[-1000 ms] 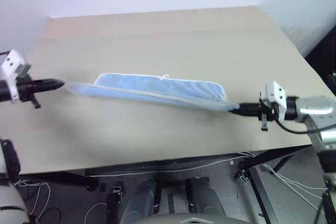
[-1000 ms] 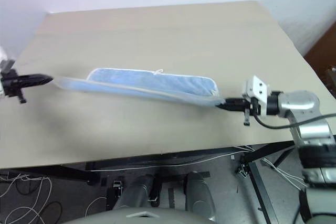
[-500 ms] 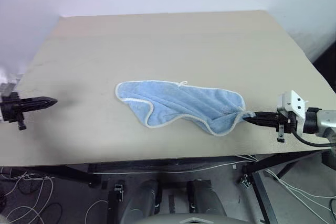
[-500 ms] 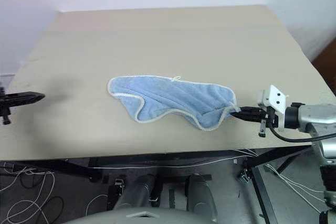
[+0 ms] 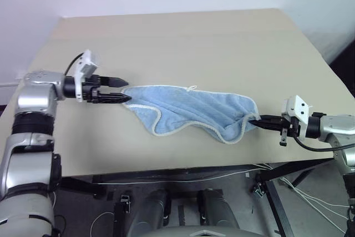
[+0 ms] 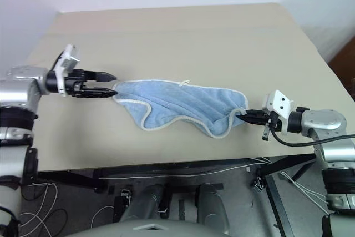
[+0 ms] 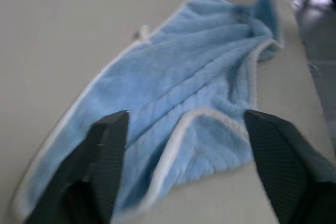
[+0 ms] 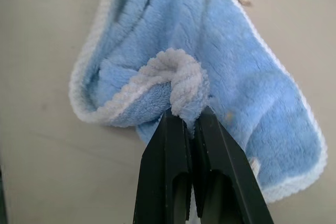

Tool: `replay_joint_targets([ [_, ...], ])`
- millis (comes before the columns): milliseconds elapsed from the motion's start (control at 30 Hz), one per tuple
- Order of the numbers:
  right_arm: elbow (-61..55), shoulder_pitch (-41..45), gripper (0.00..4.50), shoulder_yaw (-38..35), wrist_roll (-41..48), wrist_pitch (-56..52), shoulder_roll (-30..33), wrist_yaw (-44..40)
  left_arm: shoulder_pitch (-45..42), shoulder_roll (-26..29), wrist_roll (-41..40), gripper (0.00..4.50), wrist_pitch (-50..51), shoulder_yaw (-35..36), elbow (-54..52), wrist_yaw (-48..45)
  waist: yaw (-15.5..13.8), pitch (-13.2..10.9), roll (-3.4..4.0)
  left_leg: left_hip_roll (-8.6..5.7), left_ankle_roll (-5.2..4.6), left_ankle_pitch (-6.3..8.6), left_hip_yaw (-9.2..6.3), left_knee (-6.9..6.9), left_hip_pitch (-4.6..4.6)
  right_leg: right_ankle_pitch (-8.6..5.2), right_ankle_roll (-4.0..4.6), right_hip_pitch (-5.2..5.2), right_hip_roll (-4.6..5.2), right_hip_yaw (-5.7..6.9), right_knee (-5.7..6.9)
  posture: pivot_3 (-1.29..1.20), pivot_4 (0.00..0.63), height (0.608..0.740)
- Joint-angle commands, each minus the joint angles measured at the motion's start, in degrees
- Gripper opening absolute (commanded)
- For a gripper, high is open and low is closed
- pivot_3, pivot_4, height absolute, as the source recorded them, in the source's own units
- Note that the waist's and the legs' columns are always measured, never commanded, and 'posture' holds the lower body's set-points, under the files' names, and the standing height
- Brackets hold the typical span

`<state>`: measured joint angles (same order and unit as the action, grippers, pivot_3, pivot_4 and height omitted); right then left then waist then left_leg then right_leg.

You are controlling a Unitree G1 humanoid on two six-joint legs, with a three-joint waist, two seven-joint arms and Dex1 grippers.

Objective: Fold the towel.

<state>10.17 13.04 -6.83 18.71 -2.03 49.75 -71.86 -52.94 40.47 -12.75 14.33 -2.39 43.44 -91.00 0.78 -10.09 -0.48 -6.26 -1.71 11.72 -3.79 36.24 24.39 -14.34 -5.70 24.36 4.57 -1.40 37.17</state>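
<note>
The light blue towel (image 5: 191, 109) lies rumpled on the beige table (image 5: 194, 43), its white-edged near hem curling in a wave. A small white loop (image 5: 193, 87) shows on its far edge. My left gripper (image 5: 123, 89) is open, its two fingertips just at the towel's left end with nothing held; in the left wrist view its fingers (image 7: 107, 145) stand wide apart over the cloth (image 7: 199, 77). My right gripper (image 5: 254, 121) is shut on the towel's right corner, and the bunched edge (image 8: 184, 85) is pinched between its fingers (image 8: 168, 171).
The table's near edge (image 5: 166, 169) runs just below both arms. Cables (image 5: 310, 192) and dark frame legs lie on the floor under it. A pale wall stands behind the far edge.
The towel, stretched in the air between both grippers a second ago, has dropped onto the table. My left gripper let go, swung right to the towel's left end and opened. The right keeps its grip.
</note>
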Motion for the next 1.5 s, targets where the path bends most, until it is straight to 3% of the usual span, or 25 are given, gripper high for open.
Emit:
replay_joint_targets([
  [33, 2.3, 0.4, 0.0, -0.6, -1.1, 3.4, -0.5, 0.6, -4.0, -1.2, 2.5, 4.44, -3.9, -2.2, 4.5, -1.2, 0.0, 0.0, -0.01, 0.0, 0.0, 0.0, 0.0, 0.0, 0.0, 0.0, 0.0, 0.0, 0.0, -0.01, 0.0, 0.0, 0.15, 0.74],
  [300, -1.7, -4.4, 0.0, -1.7, -1.9, 4.3, -1.6, 4.6, -10.0, -4.8, 6.1, 4.44, -18.4, -18.5, 14.9, -1.5, -0.3, 0.0, -0.02, -0.02, 0.0, 0.0, 0.01, 0.02, 0.01, 0.0, -0.01, -0.02, 0.02, -0.02, 0.0, 0.0, 0.15, 0.74],
  [533, -5.9, -7.4, 0.0, -2.0, -2.3, 3.3, -1.8, 8.3, -10.8, -6.4, 5.7, 4.44, -26.8, -25.1, 17.3, -1.5, -0.1, 0.0, -0.03, -0.01, -0.01, 0.0, 0.01, 0.01, 0.01, 0.01, -0.02, -0.01, 0.03, -0.04, -0.01, 0.0, 0.15, 0.74],
  [967, -10.2, -9.6, 0.0, -1.4, -3.5, 1.8, -1.2, 12.0, -10.7, -7.4, 5.7, 4.44, -30.3, -24.6, 20.1, -1.5, -0.2, 0.0, -0.06, -0.01, -0.03, 0.0, 0.01, 0.05, 0.01, 0.0, -0.04, -0.04, 0.01, -0.01, -0.01, 0.0, 0.15, 0.74],
  [1100, -10.8, -10.1, 0.0, -1.6, -3.9, 1.5, -0.8, 12.2, -9.0, -6.1, 7.1, 4.44, -37.9, -20.0, 20.1, -1.0, -0.2, 0.0, -0.06, -0.01, -0.03, 0.0, 0.01, 0.04, 0.01, 0.0, -0.04, -0.04, 0.01, 0.0, -0.01, 0.0, 0.15, 0.74],
  [1300, -11.0, -10.4, 0.0, -2.3, -4.5, 1.7, 0.3, 12.1, -1.8, -2.3, -1.6, 4.44, -38.3, -16.0, 11.4, -1.5, -0.1, 0.0, -0.04, 0.01, -0.02, 0.0, 0.0, 0.02, -0.01, 0.0, -0.04, -0.03, 0.0, -0.03, 0.0, 0.0, 0.15, 0.74],
  [1500, -9.2, -7.8, 0.0, -1.0, -5.3, 1.6, -0.1, 12.3, 3.2, -2.1, -1.7, 4.44, -36.0, -13.8, 7.3, -1.5, -0.3, 0.0, -0.04, 0.01, -0.02, 0.0, 0.0, 0.11, -0.01, 0.01, -0.03, -0.08, 0.03, -0.02, 0.0, 0.0, 0.15, 0.74],
])
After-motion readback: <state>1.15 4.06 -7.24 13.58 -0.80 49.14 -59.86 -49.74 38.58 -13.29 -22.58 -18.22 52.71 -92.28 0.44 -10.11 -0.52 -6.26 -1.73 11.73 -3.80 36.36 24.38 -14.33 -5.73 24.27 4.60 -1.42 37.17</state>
